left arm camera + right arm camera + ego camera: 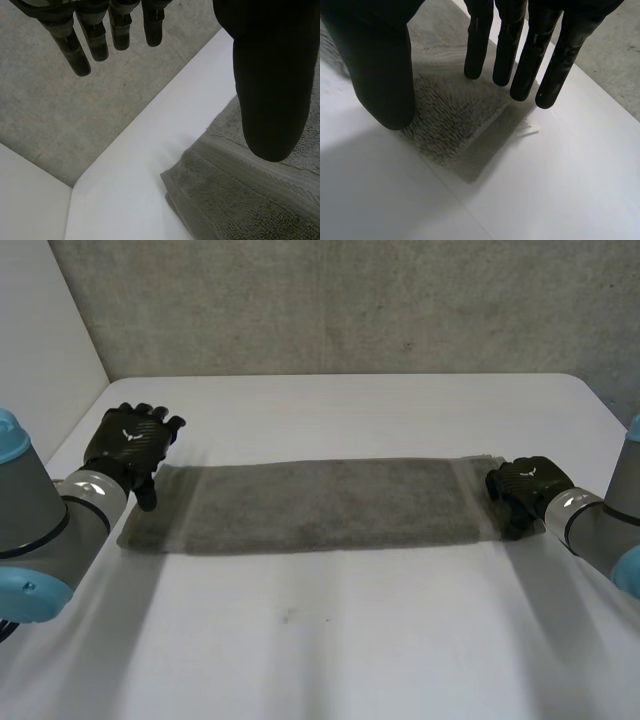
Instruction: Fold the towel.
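— Where's the left hand [132,445]?
— Above the towel's [320,505] left end, by its far corner. Its fingers [80,55] hang straight and slack, thumb [270,100] over the cloth. It grips nothing.
— And the towel?
— Flat on the table [350,640], a narrow strip. It looks already doubled, and its long axis runs from one hand to the other.
— The right hand [525,490]?
— At the right end, palm down, straight fingers [520,70] over the cloth's end, thumb apart on the near side. Nothing pinched; whether the tips touch, I can't tell.
— Which is nearer?
— Each has its own end. I'd judge the next fold carries one short end across to the other, along that axis.
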You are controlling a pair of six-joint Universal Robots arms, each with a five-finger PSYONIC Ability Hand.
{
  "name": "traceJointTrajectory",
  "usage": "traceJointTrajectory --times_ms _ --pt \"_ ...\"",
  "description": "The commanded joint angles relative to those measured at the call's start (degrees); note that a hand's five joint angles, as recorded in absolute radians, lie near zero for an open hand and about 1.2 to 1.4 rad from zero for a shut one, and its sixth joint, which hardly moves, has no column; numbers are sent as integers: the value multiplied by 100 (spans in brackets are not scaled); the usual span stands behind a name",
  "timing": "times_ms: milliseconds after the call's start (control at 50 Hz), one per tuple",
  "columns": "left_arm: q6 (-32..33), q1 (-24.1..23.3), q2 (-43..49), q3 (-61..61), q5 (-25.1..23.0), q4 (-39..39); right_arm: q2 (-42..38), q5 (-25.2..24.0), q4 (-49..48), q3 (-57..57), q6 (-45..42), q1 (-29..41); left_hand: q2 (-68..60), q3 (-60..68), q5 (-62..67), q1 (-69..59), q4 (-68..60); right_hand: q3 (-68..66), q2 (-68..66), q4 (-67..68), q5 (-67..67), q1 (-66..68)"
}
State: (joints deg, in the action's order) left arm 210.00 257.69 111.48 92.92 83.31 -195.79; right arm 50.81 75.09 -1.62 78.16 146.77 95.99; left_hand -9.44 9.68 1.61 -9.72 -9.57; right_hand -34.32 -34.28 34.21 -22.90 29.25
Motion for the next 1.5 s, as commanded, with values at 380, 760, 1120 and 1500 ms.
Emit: traceJointTrajectory --times_ms 380,760,1120,1500 --pt "32 -8 -73 86 10 6 95 1455 -321 -249 -1933 -941 -56 32 -161 -28 -43 -4568 -4572 4579 -4710 5075" --pt "6 -34 -276 148 18 6 45 -134 -1524 -1232 -1045 2738 -77 53 -139 -49 -64 -4568 -4572 4579 -4710 5075" --pt "-29 -385 -267 201 18 -3 -1031 30 -1385 -1559 -1143 3945 -60 36 -156 -32 -47 2432 2428 -2421 2290 -1925" --pt "-1031 -1713 461 -528 115 -478 755 586 -823 620 1345 2312 -296 272 79 -268 -283 2432 2428 -2421 2290 -1925"
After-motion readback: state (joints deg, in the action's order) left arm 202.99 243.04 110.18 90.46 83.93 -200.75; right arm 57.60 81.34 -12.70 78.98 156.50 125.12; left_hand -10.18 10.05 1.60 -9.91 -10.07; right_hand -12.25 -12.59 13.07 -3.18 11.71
